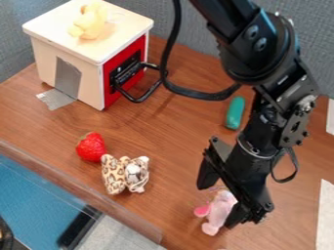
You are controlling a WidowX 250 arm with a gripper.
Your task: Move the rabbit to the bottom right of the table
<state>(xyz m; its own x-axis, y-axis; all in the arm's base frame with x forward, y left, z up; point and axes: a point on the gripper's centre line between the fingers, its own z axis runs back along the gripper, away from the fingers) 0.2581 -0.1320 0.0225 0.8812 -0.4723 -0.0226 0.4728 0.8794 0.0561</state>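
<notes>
The gripper point(218, 205) hangs low over the front right part of the table point(176, 146), with its two fingers spread apart. A pink and white plush rabbit point(220, 211) is down by the fingertips, close against the right finger, with a bright pink part sticking out on its left side. The gripper's right side covers some of the rabbit's right edge. Whether the rabbit touches the finger, I cannot tell.
A leopard-print plush point(114, 176) and a strawberry point(91, 147) lie left of the gripper. Behind the arm is a teal object point(235, 113). A white and red toy oven point(85, 60) with a yellow plush point(90, 21) on top stands back left. The table's edge point(98, 197) runs along the lower left.
</notes>
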